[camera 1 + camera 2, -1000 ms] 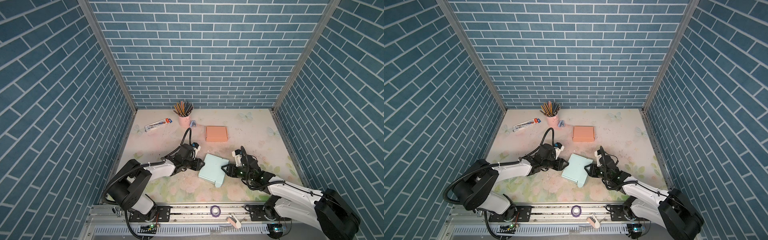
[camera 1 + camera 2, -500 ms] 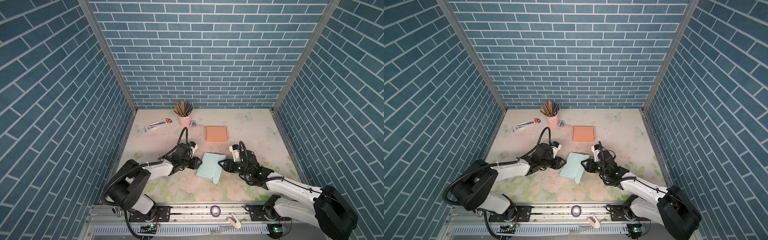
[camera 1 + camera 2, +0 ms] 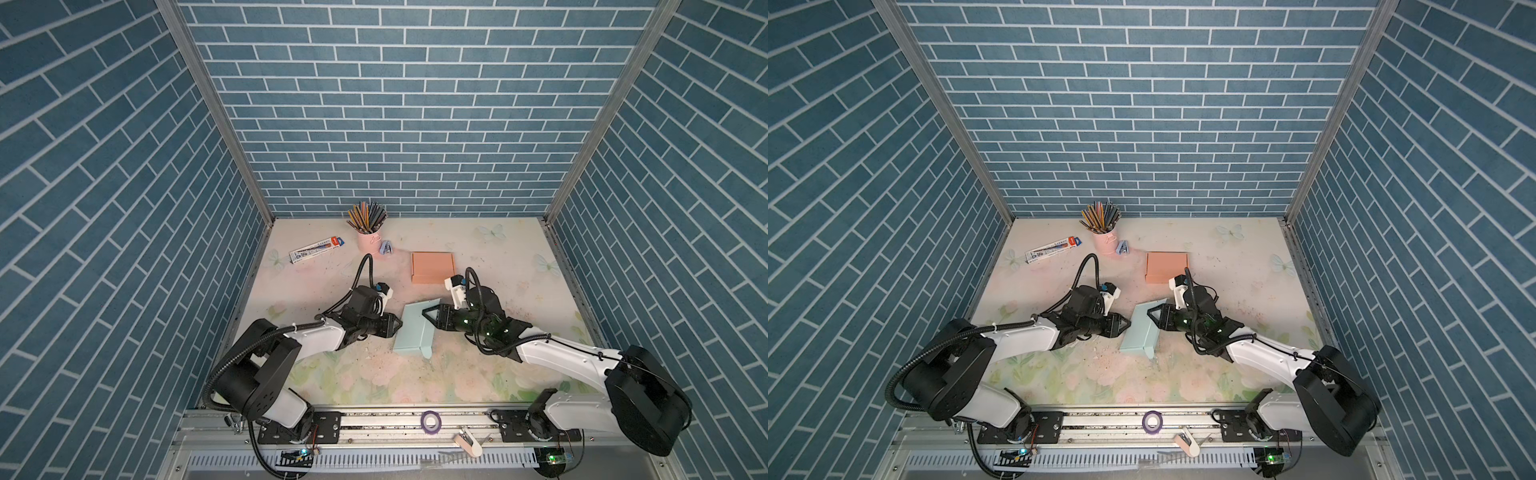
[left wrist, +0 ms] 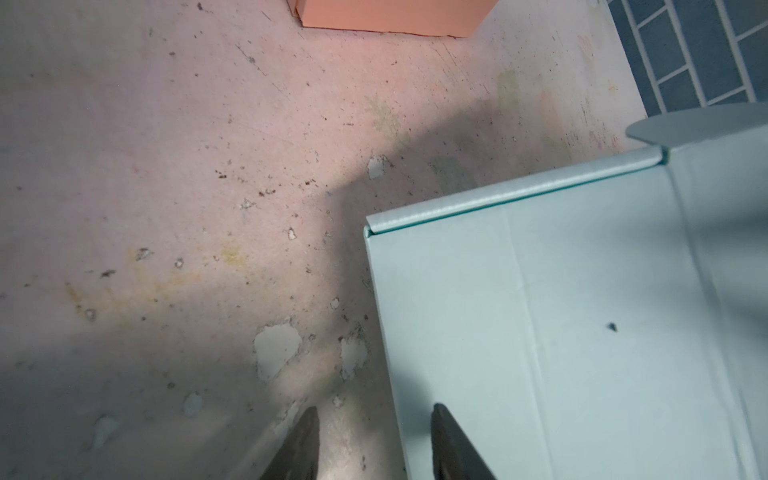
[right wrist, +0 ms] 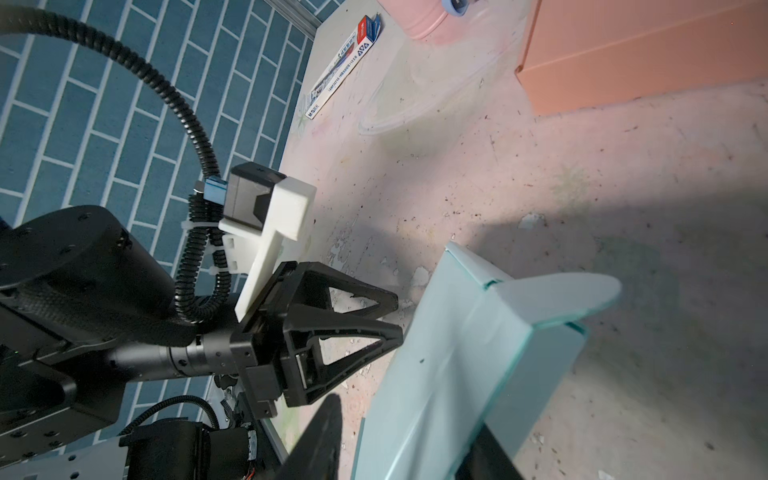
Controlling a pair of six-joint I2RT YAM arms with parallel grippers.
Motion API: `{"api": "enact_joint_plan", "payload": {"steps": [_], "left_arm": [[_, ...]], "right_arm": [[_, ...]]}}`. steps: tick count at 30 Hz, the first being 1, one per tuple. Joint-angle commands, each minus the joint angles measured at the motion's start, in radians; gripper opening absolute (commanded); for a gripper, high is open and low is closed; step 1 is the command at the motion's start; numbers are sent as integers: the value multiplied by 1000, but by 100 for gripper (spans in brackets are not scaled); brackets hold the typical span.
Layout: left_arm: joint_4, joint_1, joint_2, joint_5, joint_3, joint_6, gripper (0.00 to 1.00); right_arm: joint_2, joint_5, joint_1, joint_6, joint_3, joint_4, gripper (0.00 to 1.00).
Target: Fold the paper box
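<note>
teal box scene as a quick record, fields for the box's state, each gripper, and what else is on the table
box: teal box, mid-table, partly folded, right side raised, rounded flap sticking out
left gripper: open, jaws either side of the box's left edge
right gripper: jaws apart around the raised right side, grip unclear
behind: orange box, pencil cup, pen pack
task: fold not finished

Blue brick-patterned walls (image 3: 415, 104) enclose a floral tabletop (image 3: 498, 257) (scuffed, perhaps peeling).
</note>
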Motion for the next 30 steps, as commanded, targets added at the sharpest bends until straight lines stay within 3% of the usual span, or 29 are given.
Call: {"api": "enact_joint_plan", "payload": {"steps": [1,11,30], "left_arm": [[-4,13,2,7,-16,16,45],[12,31,3,19,-28,16,45],[32,103,-46,41,-97,18,45]], "right_arm": [[21,-13,17,-28,39,21,47],[68,10,59,-44,109,-4,63],[164,11,81,-67,214,-30,69]]}}
